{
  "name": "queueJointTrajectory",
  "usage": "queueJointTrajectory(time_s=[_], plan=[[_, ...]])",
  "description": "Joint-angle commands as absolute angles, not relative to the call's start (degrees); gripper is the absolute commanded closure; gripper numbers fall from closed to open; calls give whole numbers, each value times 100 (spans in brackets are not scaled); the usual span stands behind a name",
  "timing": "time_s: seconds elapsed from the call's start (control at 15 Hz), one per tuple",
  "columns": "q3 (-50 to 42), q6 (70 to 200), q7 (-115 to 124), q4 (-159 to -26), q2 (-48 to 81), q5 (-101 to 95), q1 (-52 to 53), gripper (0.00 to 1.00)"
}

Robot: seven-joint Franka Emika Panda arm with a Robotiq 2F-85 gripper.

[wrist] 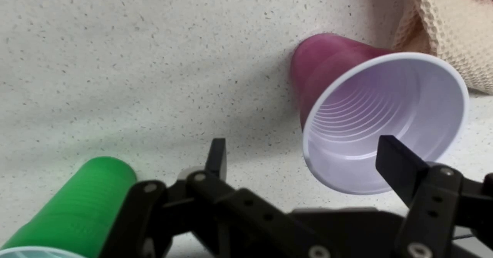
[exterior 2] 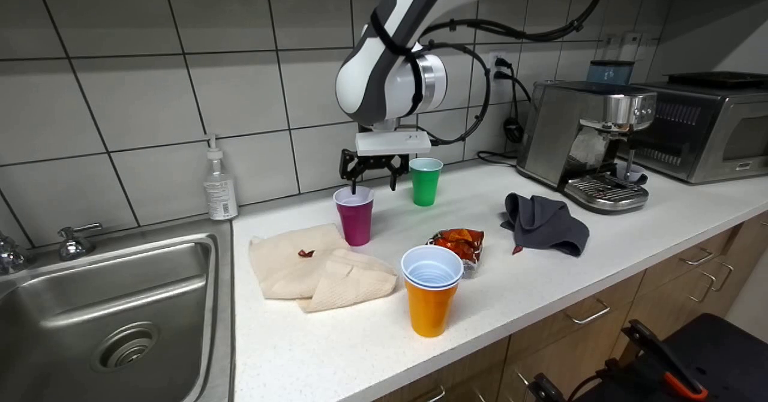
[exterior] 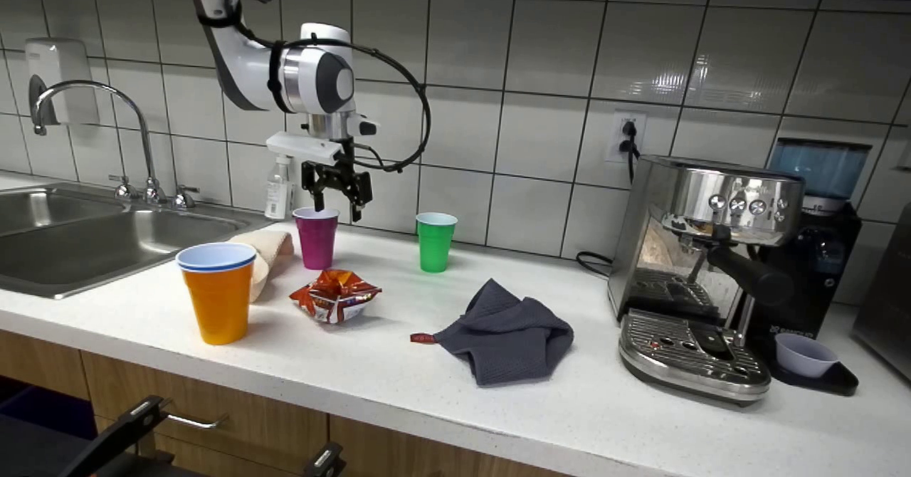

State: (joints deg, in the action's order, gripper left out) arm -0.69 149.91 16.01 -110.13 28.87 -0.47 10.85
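Fingers: wide open, nothing held; one tip over the mouth of the purple cup, the other outside it. Whether the first tip sits above or below the rim cannot be told.
Purple cup: one, upright on the desk, beneath the fingers.
Rim: one side runs between the two tips. The step in hand is judged to be lining up on this cup; a grip would call for that side kept between the tips, at a depth below the rim, before closing.
Beige cloth: one, rumpled, between the purple cup and the sink.
Green cup: one, upright, apart from the purple cup, toward the coffee machine.
Bag: one, shiny red-orange, in front of the purple cup.
Orange cups: one upright stack near the desk's front edge; two rims counted.
Dark cloth: one, crumpled, between bag and coffee machine.
Soap bottle: one, against the tiles.
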Motion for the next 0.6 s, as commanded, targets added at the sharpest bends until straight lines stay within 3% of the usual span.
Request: queueJointTrajectory(time_s=[0.0, 0.27, 0.33, 0.4, 0.53], plan=[[-78, 15032, 1746, -11023, 2913, -98, 1153, 0], [-95, 15080, 1803, -11033, 2954, -130, 1239, 0], [-113, 15096, 1832, -11033, 2967, -145, 1269, 25], [-110, 15095, 1837, -11033, 2972, -127, 1276, 28], [-146, 15142, 1896, -11052, 2976, -156, 1320, 44]])
